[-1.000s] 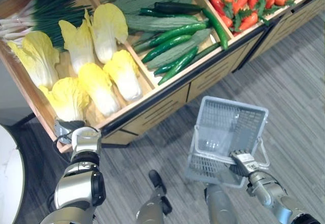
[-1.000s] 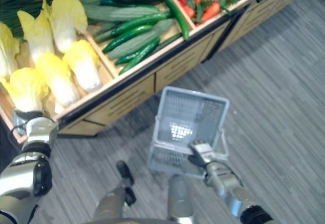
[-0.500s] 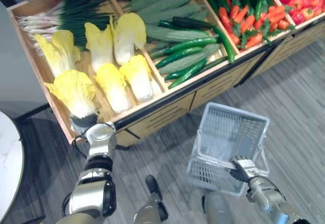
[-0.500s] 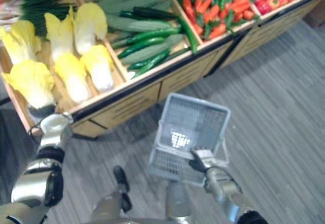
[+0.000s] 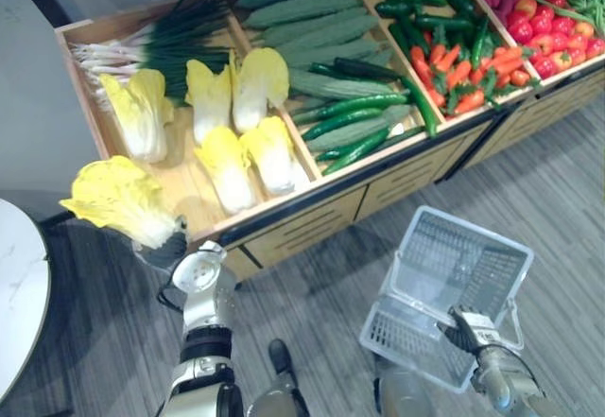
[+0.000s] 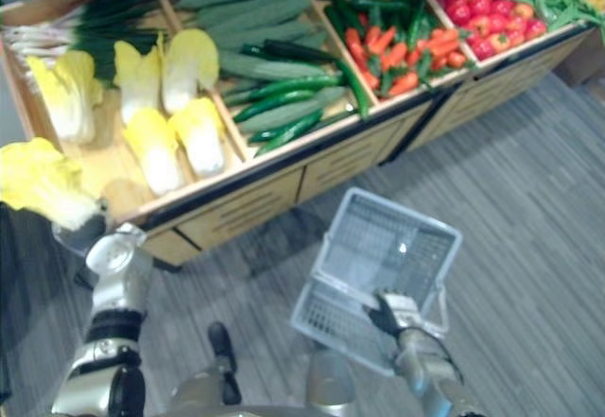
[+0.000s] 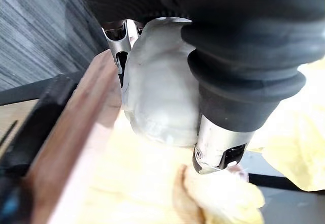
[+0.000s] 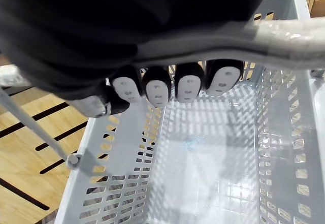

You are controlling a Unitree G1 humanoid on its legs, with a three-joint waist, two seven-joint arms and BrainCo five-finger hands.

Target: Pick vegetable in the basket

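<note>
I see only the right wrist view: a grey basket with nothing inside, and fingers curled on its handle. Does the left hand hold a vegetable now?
Observer: Yes. The left hand is curled round the white base of a yellow cabbage, by the left front corner of the wooden shelf.
Operator: Is it above my side already?
Observer: No. The basket hangs from the right hand over the floor, apart from the cabbage, to the robot's right of it.
Operator: What else lies in that compartment?
Observer: Five more cabbages, with green onions behind them.
</note>
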